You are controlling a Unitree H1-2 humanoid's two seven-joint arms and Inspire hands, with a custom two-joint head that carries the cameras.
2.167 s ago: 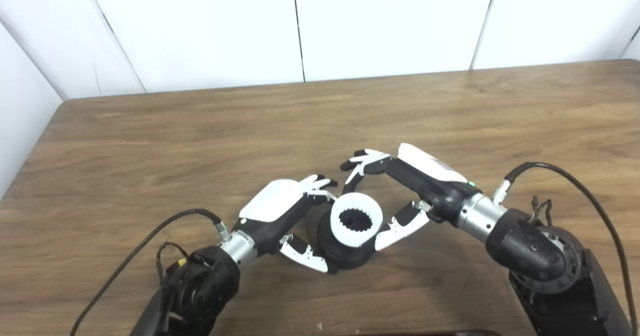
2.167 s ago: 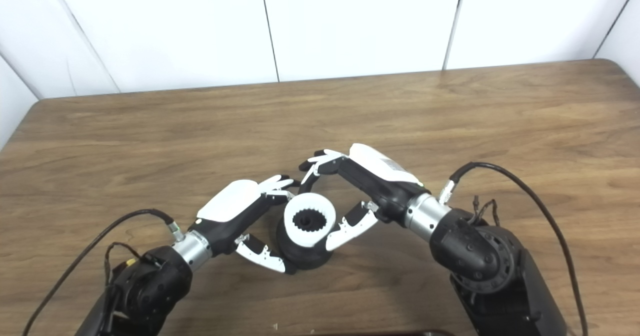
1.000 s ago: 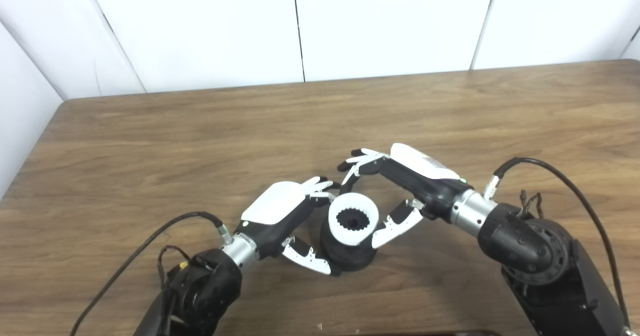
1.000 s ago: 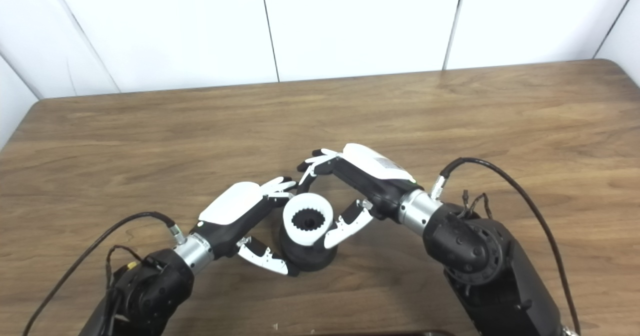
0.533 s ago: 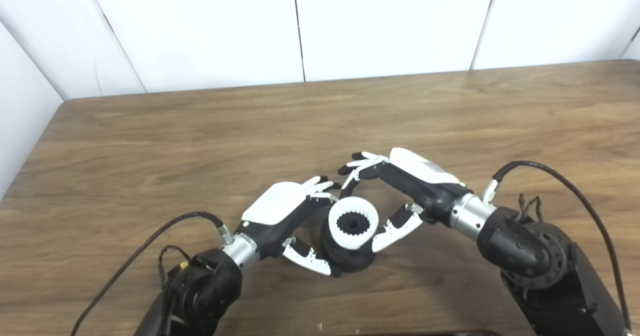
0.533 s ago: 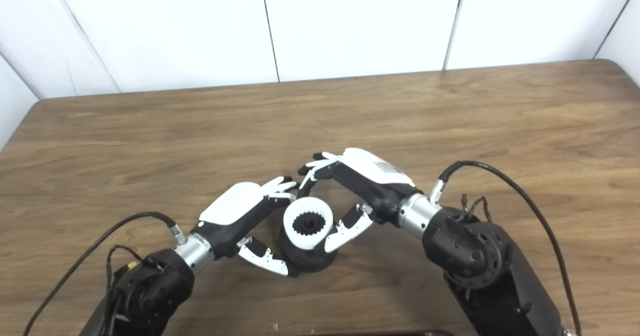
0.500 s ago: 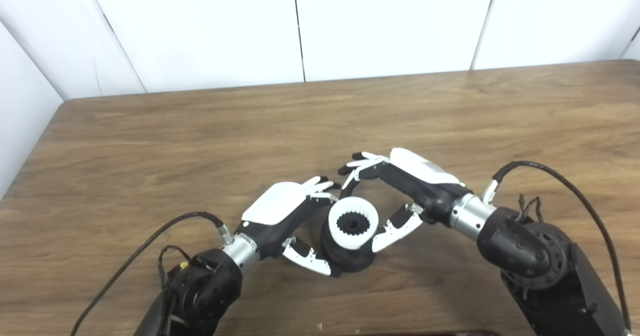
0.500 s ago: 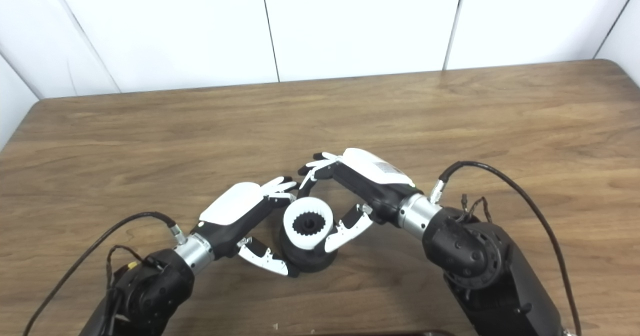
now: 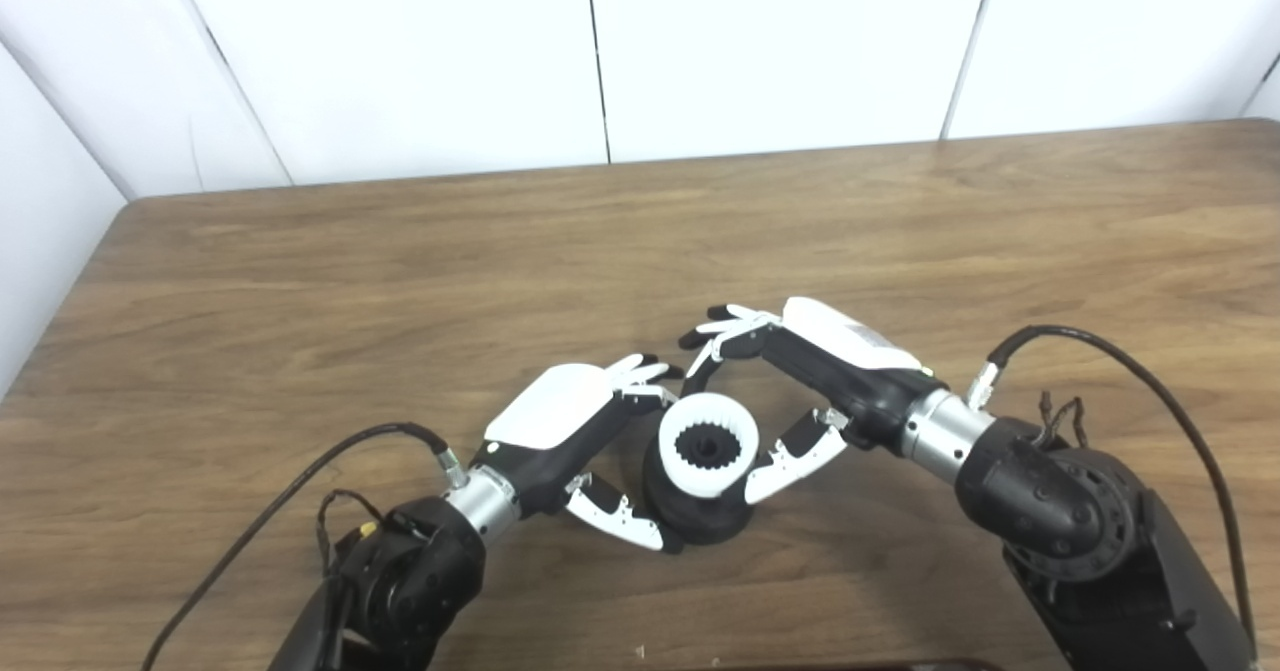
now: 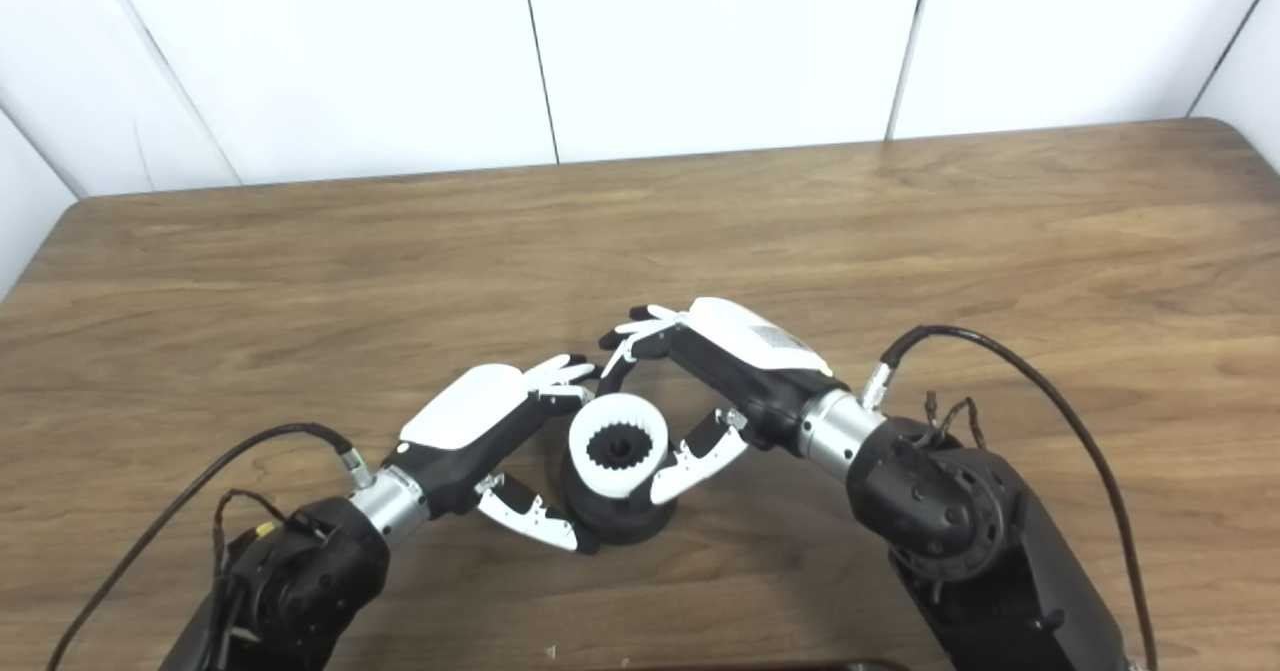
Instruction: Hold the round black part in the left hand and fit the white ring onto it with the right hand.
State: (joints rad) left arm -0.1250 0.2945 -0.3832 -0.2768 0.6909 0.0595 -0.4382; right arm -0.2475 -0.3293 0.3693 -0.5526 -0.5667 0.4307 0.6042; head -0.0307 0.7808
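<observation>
A: Where is the round black part (image 9: 700, 519)?

B: Low in the frame, a little right of centre, standing on the wooden desk (image 9: 400, 271). The white ring (image 9: 707, 445) sits on top of it, its toothed inner edge facing up, with the part's dark middle showing through the opening.

A: What is the left hand (image 9: 575, 431) doing?

B: It comes in from the lower left and curls around the left side of the black part. Its thumb lies low against the part's near-left edge, and its fingers (image 9: 640, 376) reach over the far-left side, close by the ring. It is closed on the part, though the exact contact on the far side is hidden.

A: And the right hand (image 9: 800, 381)?

B: It enters from the lower right and arches over the ring. Its fingers (image 10: 635, 336) bend down beyond the ring's far edge, just beside the left hand's fingertips. Its thumb points down-left against the ring's right side, so the ring is pinched between thumb and fingers. Whether the far fingertips actually press on the ring, I cannot tell.

A: Is the ring level?

B: It looks close to level on the part, tilted slightly toward the camera. How fully it is seated cannot be told.

A: Anything else in view?

B: White wall panels (image 9: 780, 41) run across the top of the frame, behind the desk.
</observation>
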